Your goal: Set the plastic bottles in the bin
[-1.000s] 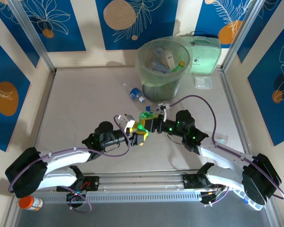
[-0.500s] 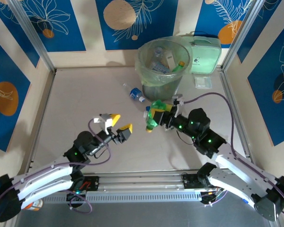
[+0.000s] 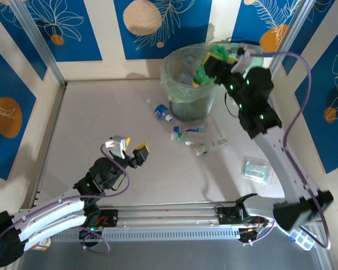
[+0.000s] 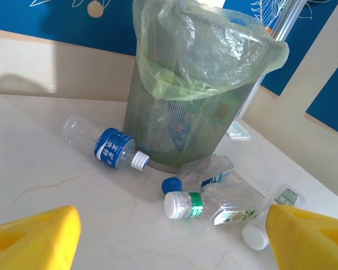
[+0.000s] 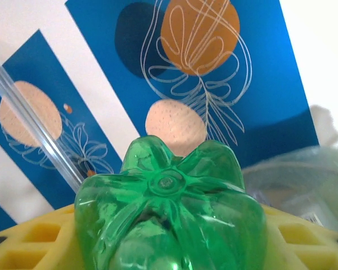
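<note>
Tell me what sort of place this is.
Probably a robot lab test cell, not a home: aluminium frame posts, printed blue wall panels, two arms bolted to a rail at the table edge.

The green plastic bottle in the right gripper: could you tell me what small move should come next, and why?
Probably open the right gripper. It grips the green plastic bottle and, seen from the top view, hangs above the mouth of the round bag-lined bin, so letting go should drop the bottle inside. How high above the rim it hangs I cannot tell.
</note>
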`<control>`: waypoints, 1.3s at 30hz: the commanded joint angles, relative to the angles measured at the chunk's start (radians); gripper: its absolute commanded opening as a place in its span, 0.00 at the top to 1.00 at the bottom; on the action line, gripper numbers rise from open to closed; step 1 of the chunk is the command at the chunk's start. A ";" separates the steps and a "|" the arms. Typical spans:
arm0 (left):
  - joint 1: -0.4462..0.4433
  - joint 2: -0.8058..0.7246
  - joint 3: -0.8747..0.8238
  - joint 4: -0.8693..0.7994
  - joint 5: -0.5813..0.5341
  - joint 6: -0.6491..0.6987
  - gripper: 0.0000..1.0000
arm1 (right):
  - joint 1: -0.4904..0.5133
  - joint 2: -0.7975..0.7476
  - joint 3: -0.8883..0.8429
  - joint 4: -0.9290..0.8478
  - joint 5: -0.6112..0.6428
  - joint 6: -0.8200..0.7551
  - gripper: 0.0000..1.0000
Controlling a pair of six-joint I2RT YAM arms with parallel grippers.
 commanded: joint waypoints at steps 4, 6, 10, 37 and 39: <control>-0.006 -0.015 0.000 0.006 -0.034 -0.004 0.15 | -0.059 0.338 0.357 -0.162 -0.145 0.070 0.57; -0.006 -0.011 0.000 0.010 -0.034 -0.002 0.15 | -0.067 0.445 0.489 -0.243 -0.186 0.068 0.57; -0.006 -0.002 0.000 0.020 -0.029 0.003 0.14 | -0.062 0.625 0.711 -0.413 -0.202 0.051 0.57; -0.005 0.076 0.021 0.029 -0.059 0.022 0.11 | -0.002 1.062 1.244 -0.754 -0.160 -0.124 0.14; -0.005 0.071 0.021 0.028 -0.062 0.022 0.11 | 0.000 1.020 1.212 -0.751 -0.134 -0.135 0.13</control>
